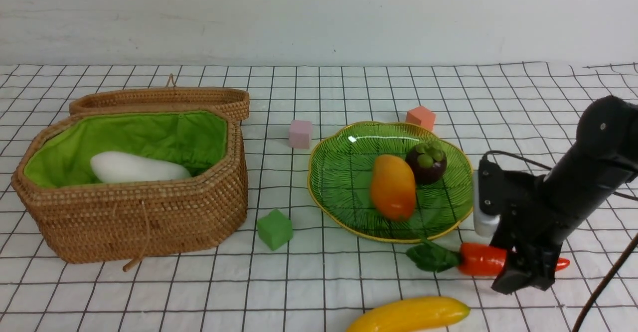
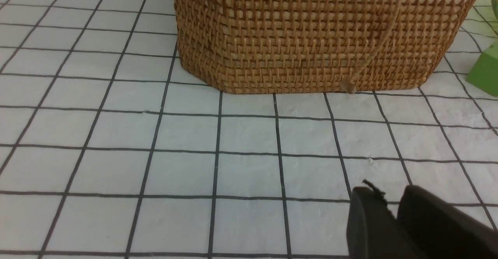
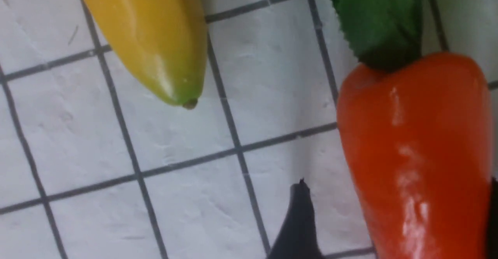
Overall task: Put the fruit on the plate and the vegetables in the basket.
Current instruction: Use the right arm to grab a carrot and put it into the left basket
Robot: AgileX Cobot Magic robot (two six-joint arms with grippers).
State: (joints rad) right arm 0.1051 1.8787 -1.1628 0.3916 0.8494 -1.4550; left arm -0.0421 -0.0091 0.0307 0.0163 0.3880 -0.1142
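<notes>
The mango (image 1: 392,186) and the mangosteen (image 1: 426,161) lie on the green plate (image 1: 344,172). A white radish (image 1: 134,168) rests inside the open basket (image 1: 139,222). On the cloth in front of the plate lies the carrot (image 1: 481,258), leaves pointing left. My right gripper (image 1: 528,272) is down over its thin end, open, one finger on each side; in the right wrist view the carrot (image 3: 416,154) fills most of the gap of that gripper (image 3: 397,183). The banana (image 1: 408,314) lies nearer the front edge. My left gripper (image 2: 387,191) is partly open and empty, low before the basket (image 2: 311,37).
The basket's lid (image 1: 159,100) leans behind it. Foam cubes sit around: a pink cube (image 1: 300,133) and an orange cube (image 1: 421,117) behind the plate, and a green cube (image 1: 274,229) between basket and plate. The banana tip (image 3: 148,37) lies about one grid square from the carrot.
</notes>
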